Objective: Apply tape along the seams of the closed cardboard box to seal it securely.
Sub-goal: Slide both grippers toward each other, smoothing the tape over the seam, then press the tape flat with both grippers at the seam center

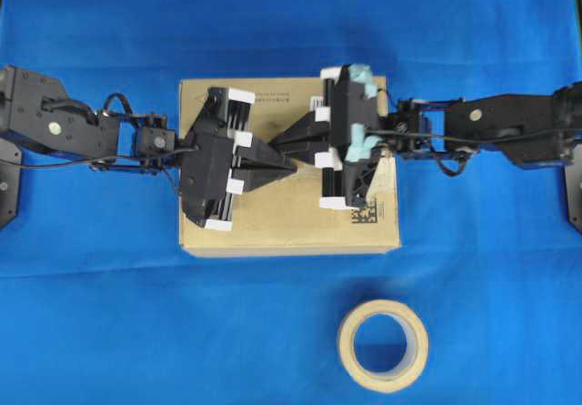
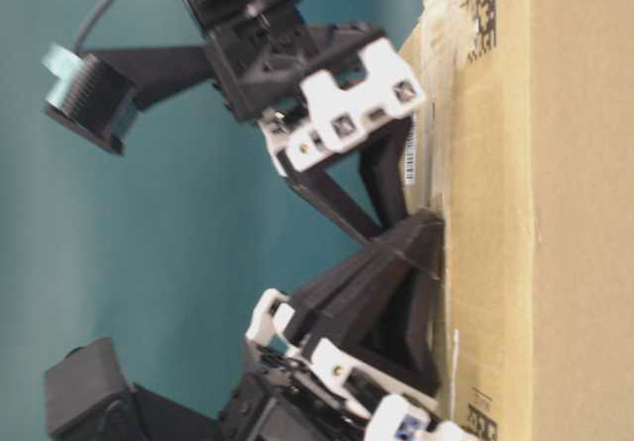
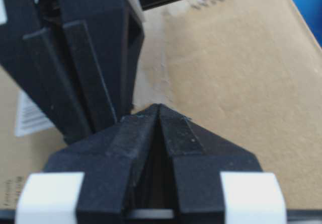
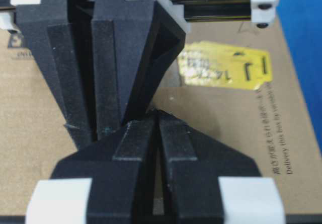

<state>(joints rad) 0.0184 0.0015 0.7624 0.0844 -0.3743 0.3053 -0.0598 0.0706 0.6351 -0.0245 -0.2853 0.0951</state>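
The brown cardboard box (image 1: 273,214) lies closed in the middle of the blue cloth. Both grippers press down on its top near the centre, tips almost touching. My left gripper (image 1: 292,162) is shut, with nothing visible between its fingers; it also shows in the left wrist view (image 3: 158,107). My right gripper (image 1: 273,143) is shut too, and also shows in the right wrist view (image 4: 158,114). Pale tape residue (image 3: 153,75) runs ahead of the left fingertips. The seam is mostly hidden by the fingers. The small tan tape piece is not visible. The yellow sticker (image 4: 224,68) lies beyond the right gripper.
The beige tape roll (image 1: 383,345) lies on the cloth in front of the box, to the right. A black square code (image 1: 368,212) marks the box's front right corner. A white barcode label (image 2: 409,159) sits under the right gripper.
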